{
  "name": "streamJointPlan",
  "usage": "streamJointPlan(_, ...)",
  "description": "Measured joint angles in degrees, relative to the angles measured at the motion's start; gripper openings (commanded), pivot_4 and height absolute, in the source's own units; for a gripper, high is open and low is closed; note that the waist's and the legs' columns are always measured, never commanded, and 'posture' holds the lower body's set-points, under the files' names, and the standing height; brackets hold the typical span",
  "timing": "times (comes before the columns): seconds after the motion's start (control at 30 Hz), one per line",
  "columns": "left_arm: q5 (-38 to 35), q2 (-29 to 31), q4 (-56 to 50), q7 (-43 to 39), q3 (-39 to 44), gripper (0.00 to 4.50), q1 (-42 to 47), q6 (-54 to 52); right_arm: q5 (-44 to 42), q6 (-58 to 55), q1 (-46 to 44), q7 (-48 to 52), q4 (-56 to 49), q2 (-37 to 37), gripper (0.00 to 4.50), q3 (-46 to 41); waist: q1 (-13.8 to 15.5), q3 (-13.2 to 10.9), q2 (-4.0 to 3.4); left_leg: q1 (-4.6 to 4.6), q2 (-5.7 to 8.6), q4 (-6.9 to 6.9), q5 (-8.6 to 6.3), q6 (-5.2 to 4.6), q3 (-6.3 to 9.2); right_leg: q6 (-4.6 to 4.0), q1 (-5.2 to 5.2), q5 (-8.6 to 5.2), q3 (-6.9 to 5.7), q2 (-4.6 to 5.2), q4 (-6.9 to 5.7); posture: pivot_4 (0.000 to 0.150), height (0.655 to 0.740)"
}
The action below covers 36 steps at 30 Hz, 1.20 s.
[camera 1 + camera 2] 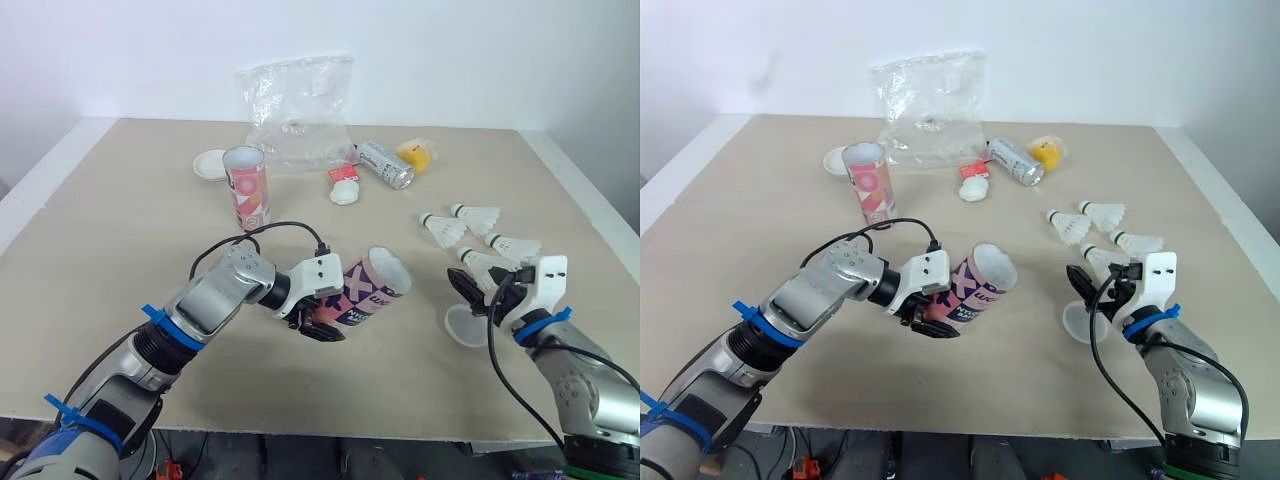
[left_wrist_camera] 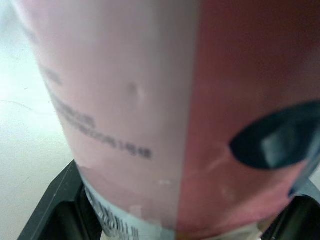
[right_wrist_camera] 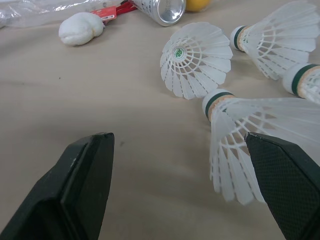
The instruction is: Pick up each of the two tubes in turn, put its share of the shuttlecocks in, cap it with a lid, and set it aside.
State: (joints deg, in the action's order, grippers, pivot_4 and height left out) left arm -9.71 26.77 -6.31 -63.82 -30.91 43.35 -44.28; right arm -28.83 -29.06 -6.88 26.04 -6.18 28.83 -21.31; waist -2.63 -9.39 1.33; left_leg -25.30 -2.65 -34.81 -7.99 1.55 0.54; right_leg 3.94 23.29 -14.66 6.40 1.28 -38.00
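My left gripper (image 1: pixel 318 322) is shut on a pink printed tube (image 1: pixel 367 288), holding it tilted with its open mouth toward the right. The left wrist view shows the tube's wall (image 2: pixel 150 110) close up between the dark fingers (image 2: pixel 52 212). A second pink tube (image 1: pixel 247 187) stands upright farther back. Several white shuttlecocks (image 1: pixel 478 238) lie on the table at the right. My right gripper (image 3: pixel 180 150) is open just short of them, with the nearest shuttlecock (image 3: pixel 250 145) lying by one finger. A translucent lid (image 1: pixel 465 326) rests under my right gripper, and a white lid (image 1: pixel 211 163) sits beside the upright tube.
At the back of the beige table (image 1: pixel 120 230) lie a crumpled clear plastic bag (image 1: pixel 297 110), a silver can (image 1: pixel 386 164) on its side, a yellow ball (image 1: pixel 418 155), a red packet (image 1: pixel 343 173) and a white lump (image 1: pixel 345 193).
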Motion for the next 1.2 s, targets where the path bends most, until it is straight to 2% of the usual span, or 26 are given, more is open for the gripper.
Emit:
streamJointPlan(0.2, -0.2, 0.1, 0.0, 0.6, 0.0, 3.35, -0.1, 0.0, 1.1, 1.0, -3.6, 0.3, 6.2, 0.0, 4.46, 0.7, 0.0, 0.0, -0.01, 0.0, 0.0, 0.0, 0.0, 0.0, 0.01, 0.02, -0.01, 0.01, 0.0, -0.01, 0.0, 0.15, 0.74)
streamJointPlan(0.3, -0.3, 0.4, -0.1, 0.9, 0.0, 3.35, -0.1, 0.2, 1.6, 1.4, -4.8, 0.4, 8.8, 0.0, 3.73, 0.8, 0.0, 0.0, -0.01, 0.0, 0.0, 0.0, 0.0, 0.0, 0.0, 0.02, 0.0, 0.01, 0.0, -0.01, 0.0, 0.15, 0.74)
streamJointPlan(0.4, -0.3, 0.8, -0.3, 1.0, 0.0, 3.35, -0.1, 0.3, 2.1, 1.8, -5.1, 0.5, 9.7, 0.0, 2.13, 0.9, 0.0, 0.0, -0.01, 0.01, 0.0, 0.01, 0.0, 0.0, 0.01, 0.02, 0.0, 0.01, 0.0, -0.02, 0.0, 0.15, 0.74)
streamJointPlan(0.43, -0.3, 0.9, -0.3, 1.1, 0.0, 3.35, -0.1, 0.3, 2.2, 1.8, -5.1, 0.4, 10.0, 0.0, 1.82, 0.9, 0.0, 0.0, -0.01, 0.01, 0.0, 0.0, 0.0, 0.0, 0.01, 0.02, -0.01, 0.01, 0.0, -0.02, 0.0, 0.15, 0.74)
streamJointPlan(0.53, -0.3, 1.0, -0.3, 1.2, 0.0, 3.35, -0.2, 0.5, 2.2, 2.4, -5.4, 0.9, 11.0, 0.0, 0.23, 0.9, 0.0, 0.0, -0.01, 0.01, 0.0, 0.0, 0.0, 0.0, 0.01, 0.02, -0.01, 0.01, 0.0, -0.02, 0.0, 0.15, 0.74)
streamJointPlan(0.57, -0.3, 1.0, -0.3, 1.2, 0.0, 3.35, -0.2, 0.5, 2.2, 2.6, -5.5, 1.1, 11.2, 0.0, 0.1, 1.0, 0.0, 0.0, -0.01, 0.01, 0.0, 0.0, 0.0, 0.0, 0.01, 0.02, -0.01, 0.01, 0.0, -0.02, 0.0, 0.15, 0.74)
streamJointPlan(1.0, -0.3, 1.4, -0.3, 1.7, 0.0, 3.35, -0.2, 0.9, 3.5, 4.3, -6.1, 1.3, 11.8, 0.6, 0.1, 1.0, 0.0, 0.0, -0.06, 0.0, 0.0, 0.0, 0.0, 0.0, 0.0, 0.04, 0.0, 0.02, 0.01, -0.02, 0.0, 0.15, 0.74)
streamJointPlan(1.07, -0.3, 1.7, -0.3, 1.6, 0.0, 3.35, -0.3, 1.6, 3.8, 3.9, -3.7, 1.8, 6.5, 3.0, 0.1, 1.0, 0.0, -0.1, -0.18, -0.01, 0.01, 0.01, 0.0, 0.0, 0.01, 0.07, 0.01, 0.01, 0.02, -0.01, 0.0, 0.15, 0.74)
streamJointPlan(1.2, -0.4, 2.2, 0.8, 1.0, 0.6, 3.35, -0.2, 2.4, 5.5, 4.4, 1.0, 6.8, -6.3, 12.9, 0.1, 0.9, 0.0, -0.1, -0.37, 0.01, 0.05, 0.02, -0.01, 0.01, 0.02, 0.09, 0.0, -0.06, 0.04, 0.0, 0.0, 0.15, 0.74)
